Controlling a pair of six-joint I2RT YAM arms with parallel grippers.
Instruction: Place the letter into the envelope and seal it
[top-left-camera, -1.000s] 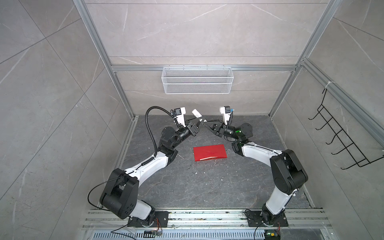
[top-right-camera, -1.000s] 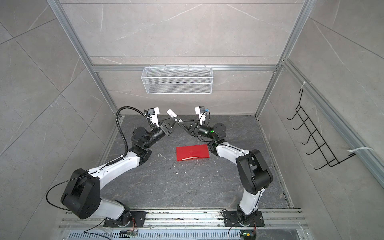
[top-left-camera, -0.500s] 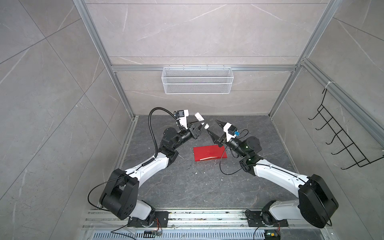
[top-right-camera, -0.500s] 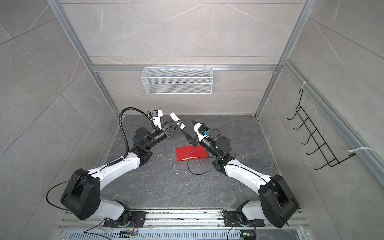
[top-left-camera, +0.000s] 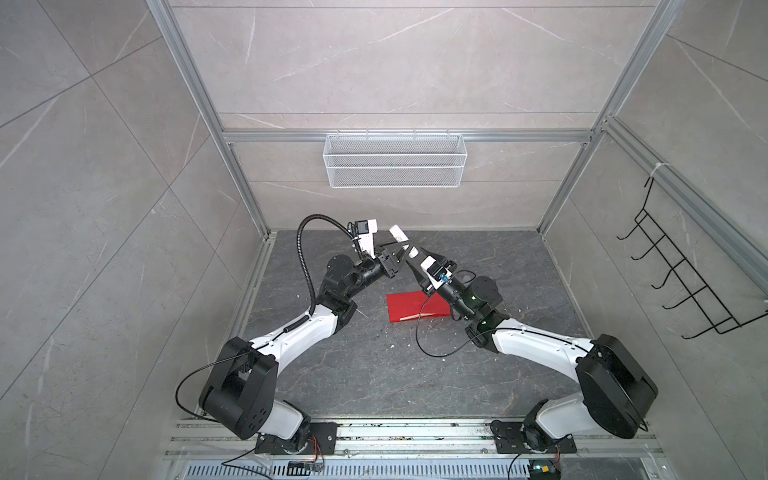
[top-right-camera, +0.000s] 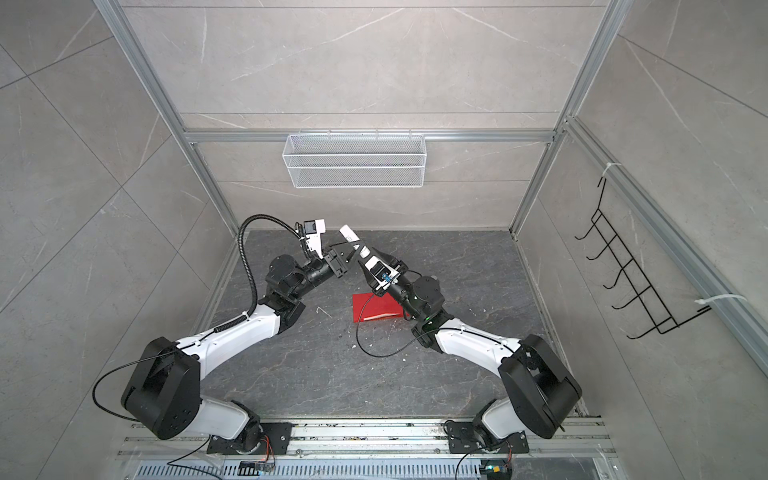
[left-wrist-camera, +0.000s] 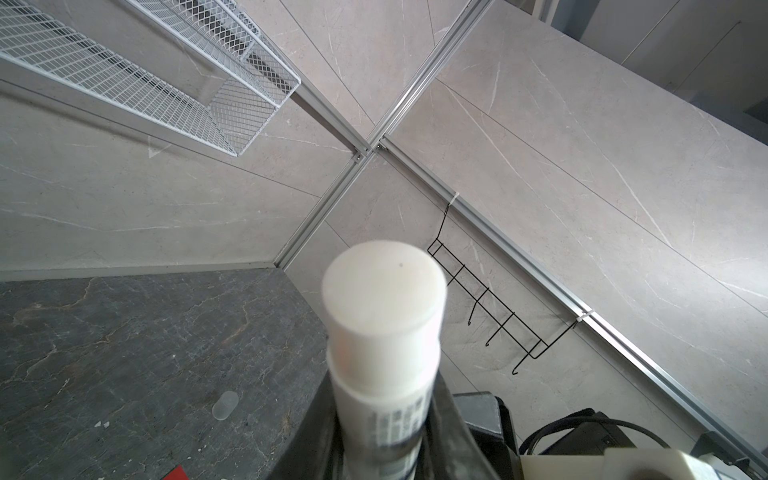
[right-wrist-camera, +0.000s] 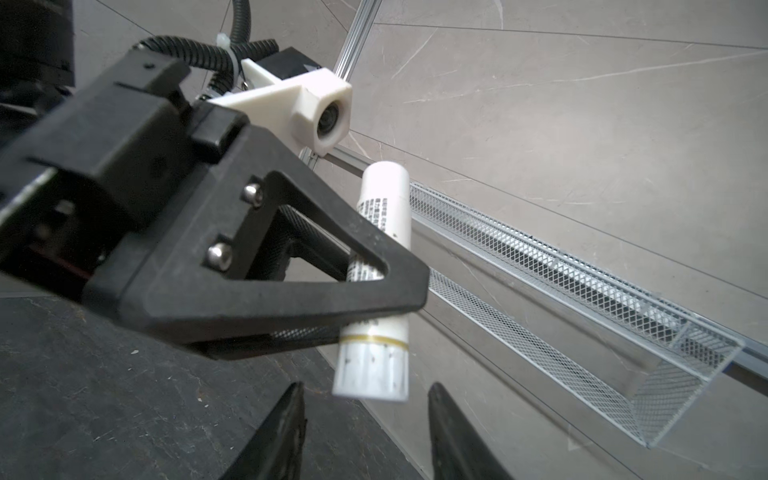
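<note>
Left end effector (top-left-camera: 402, 248) is grasping white cylindrical plastic tube (top-left-camera: 399, 233).
Right end effector (top-left-camera: 412, 262) is hovering released at tube's 5 o'clock.

Bright, even, soft-shadowed light (near tube (left-wrist-camera: 384, 332) blurred, wrist-view edges bowed)

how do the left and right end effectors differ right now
The left end effector is shut on the white glue stick; the right end effector is open and holds nothing. The left grips the tube around its middle; the right's fingers stand apart just beyond one end of it. Shared: both hover above the table near the red envelope, tips almost meeting.
</note>
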